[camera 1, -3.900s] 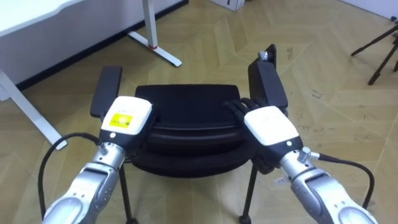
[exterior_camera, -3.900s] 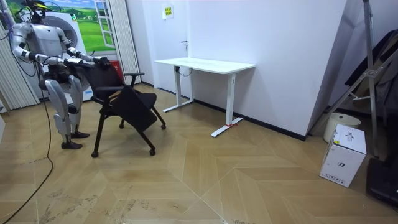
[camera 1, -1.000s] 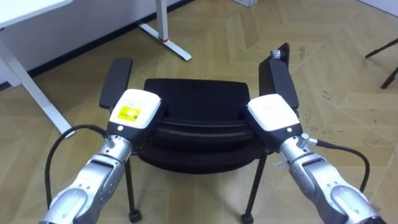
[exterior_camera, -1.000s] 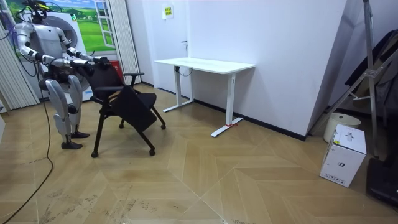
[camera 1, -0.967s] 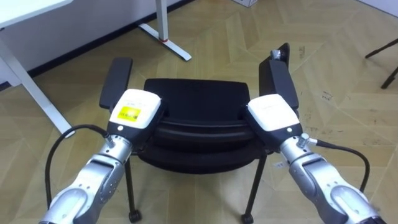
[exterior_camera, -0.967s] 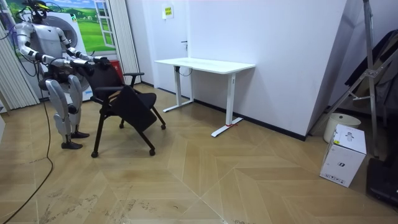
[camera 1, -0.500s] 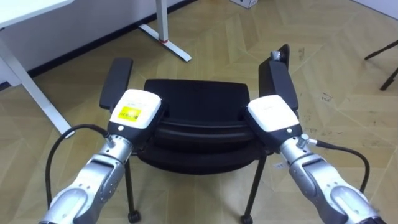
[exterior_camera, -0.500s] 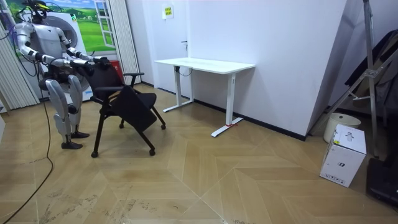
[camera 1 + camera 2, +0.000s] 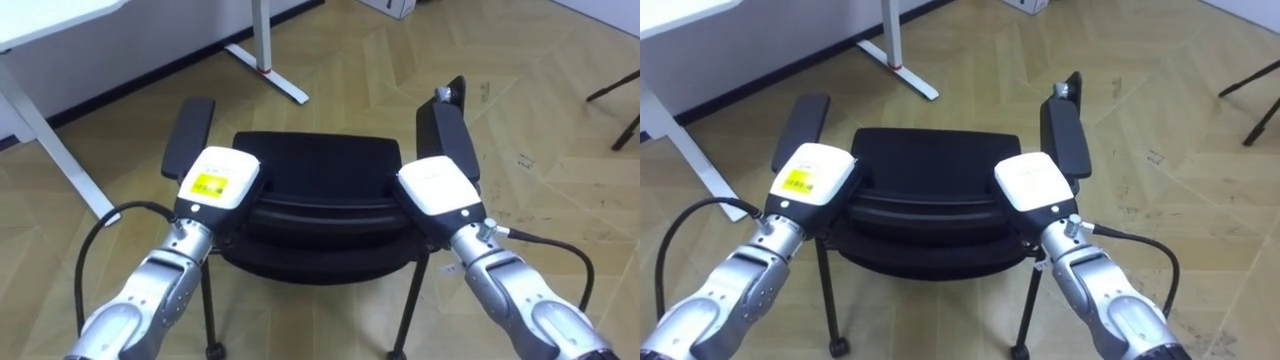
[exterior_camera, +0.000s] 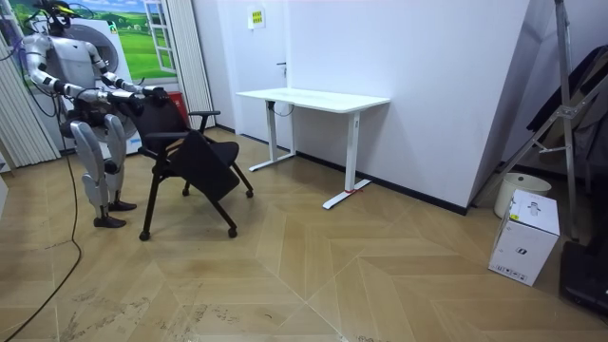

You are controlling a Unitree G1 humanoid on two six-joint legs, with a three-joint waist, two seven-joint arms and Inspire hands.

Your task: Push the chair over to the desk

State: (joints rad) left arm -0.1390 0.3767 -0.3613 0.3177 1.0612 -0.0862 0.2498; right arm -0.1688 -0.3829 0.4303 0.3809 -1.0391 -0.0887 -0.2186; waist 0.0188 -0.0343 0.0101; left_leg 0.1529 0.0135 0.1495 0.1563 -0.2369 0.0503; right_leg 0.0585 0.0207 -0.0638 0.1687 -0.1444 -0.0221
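A black chair (image 9: 318, 158) with two armrests stands right in front of me, its seat facing away. Both my hands rest on the top of its backrest (image 9: 320, 215). My left hand (image 9: 215, 180) sits at the backrest's left end, with its dark fingers curled over the top edge. At the right end my right hand (image 9: 435, 187) grips the same way. In the room view I stand upright behind the chair (image 10: 195, 157) at the room view's left, arms stretched forward.
A white desk (image 10: 313, 98) stands against the wall beyond the chair; its leg and foot (image 9: 262, 50) show ahead on my left. A white box (image 10: 524, 236) and a metal stand (image 10: 560, 123) are at the room view's far right. Wood floor lies between.
The eye view has shifted slightly, which is the camera's own move. Both hands stay on the backrest, and in the room view the chair stands where it was.
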